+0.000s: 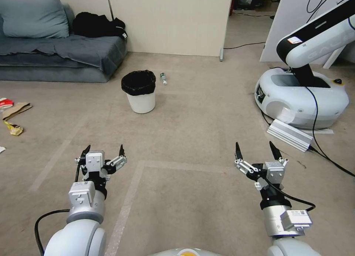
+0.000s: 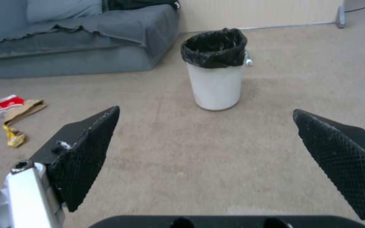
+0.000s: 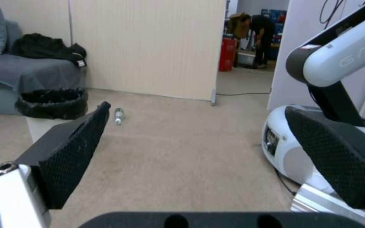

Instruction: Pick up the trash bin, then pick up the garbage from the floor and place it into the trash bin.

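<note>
The trash bin (image 1: 140, 95) (image 2: 214, 82) (image 3: 43, 123), a white bucket with a black bag folded over its rim, stands upright on the carpet in front of the sofa. A plastic bottle (image 1: 163, 78) (image 3: 118, 115) lies just behind it to the right. More garbage lies at the far left: a red carton (image 1: 5, 102) (image 2: 10, 101), a brown paper bag (image 1: 16, 109) (image 2: 24, 110) and a yellow wrapper (image 1: 14, 129) (image 2: 14, 136). My left gripper (image 1: 103, 151) (image 2: 206, 118) is open, held high well short of the bin. My right gripper (image 1: 256, 149) (image 3: 195, 129) is open too, off to the right.
A grey sofa (image 1: 55, 52) with black clothing on it stands at the back left. A beige partition (image 1: 173, 23) closes the back. Another white robot (image 1: 307, 89) with cables and a metal bar (image 1: 290, 135) stands on the right. Pale tape lines (image 1: 125, 204) cross the open carpet.
</note>
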